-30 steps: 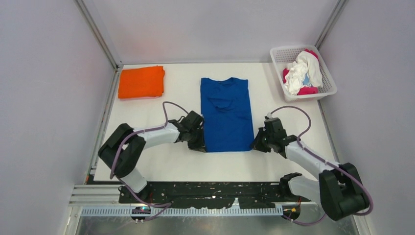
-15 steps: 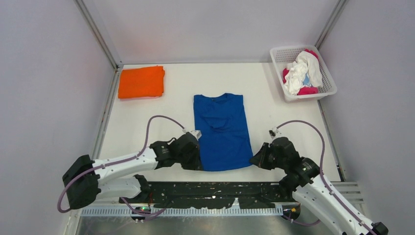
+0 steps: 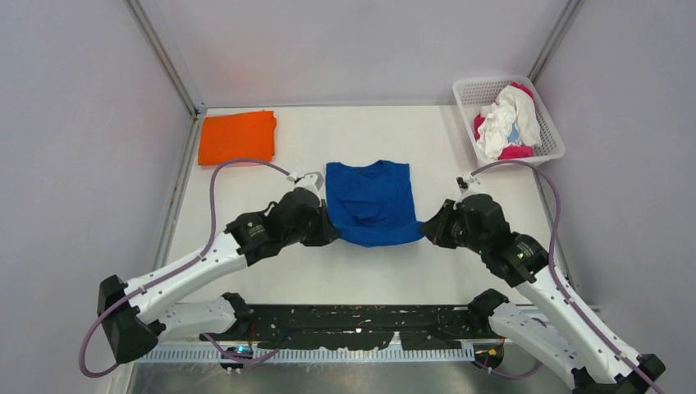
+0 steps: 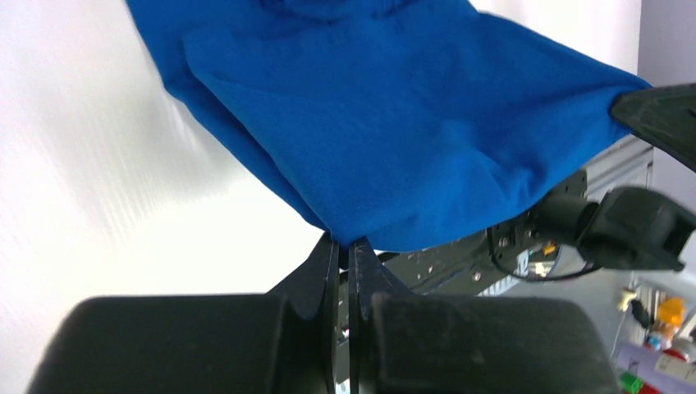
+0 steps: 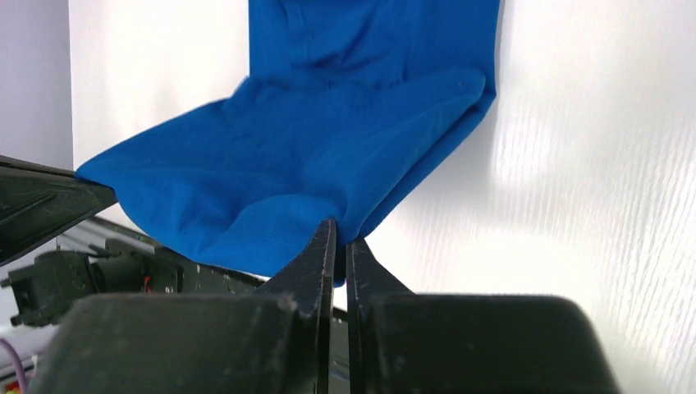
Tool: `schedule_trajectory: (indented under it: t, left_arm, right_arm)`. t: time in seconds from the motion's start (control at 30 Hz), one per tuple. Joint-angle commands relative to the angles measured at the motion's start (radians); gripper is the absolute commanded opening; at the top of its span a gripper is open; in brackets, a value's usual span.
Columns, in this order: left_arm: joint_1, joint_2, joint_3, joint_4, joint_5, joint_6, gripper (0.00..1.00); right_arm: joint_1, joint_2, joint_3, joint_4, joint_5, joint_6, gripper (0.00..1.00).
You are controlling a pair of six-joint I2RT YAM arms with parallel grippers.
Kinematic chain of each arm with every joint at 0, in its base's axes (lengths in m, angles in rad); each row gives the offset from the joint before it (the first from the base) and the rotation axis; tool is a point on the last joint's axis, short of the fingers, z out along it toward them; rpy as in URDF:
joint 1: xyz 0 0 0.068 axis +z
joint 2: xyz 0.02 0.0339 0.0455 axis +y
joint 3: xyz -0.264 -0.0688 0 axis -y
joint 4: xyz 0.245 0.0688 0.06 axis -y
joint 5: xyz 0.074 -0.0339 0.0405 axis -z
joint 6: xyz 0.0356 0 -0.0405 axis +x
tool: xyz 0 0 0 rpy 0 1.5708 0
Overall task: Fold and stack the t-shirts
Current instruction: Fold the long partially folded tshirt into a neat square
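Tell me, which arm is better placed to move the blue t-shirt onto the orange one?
Probably left: the left gripper holds the blue t-shirt on the side nearer the orange t-shirt.

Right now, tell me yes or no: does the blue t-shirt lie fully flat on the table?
No; in the left wrist view the left gripper pinches the blue t-shirt by its edge, raised above the table.

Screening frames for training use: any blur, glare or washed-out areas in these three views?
Top view: sharp and evenly lit, blue shirt well exposed. Left wrist view: table washed out and streaked with blur; left gripper a dark silhouette. Right wrist view: shirt crisp, table bright, a soft shadow beside the cloth; right gripper dark.
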Motion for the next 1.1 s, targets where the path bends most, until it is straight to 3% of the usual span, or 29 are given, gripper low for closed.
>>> schedule_trajectory:
  t: [0.0,0.37,1.07]
  left_arm:
    - [0.092,0.058,0.101,-0.029,-0.04,0.072,0.0]
    - [0.326,0.287,0.308,-0.01,0.091,0.19,0.0]
    - [0.483,0.717,0.608,-0.03,0.159,0.234,0.0]
  right_arm:
    - [-0.023,0.106,0.109,0.115,0.105,-0.069,0.05]
    - [-0.262,0.404,0.238,0.334,-0.126,-0.128,0.05]
    - [-0.355,0.907,0.406,0.576,-0.171,-0.149,0.05]
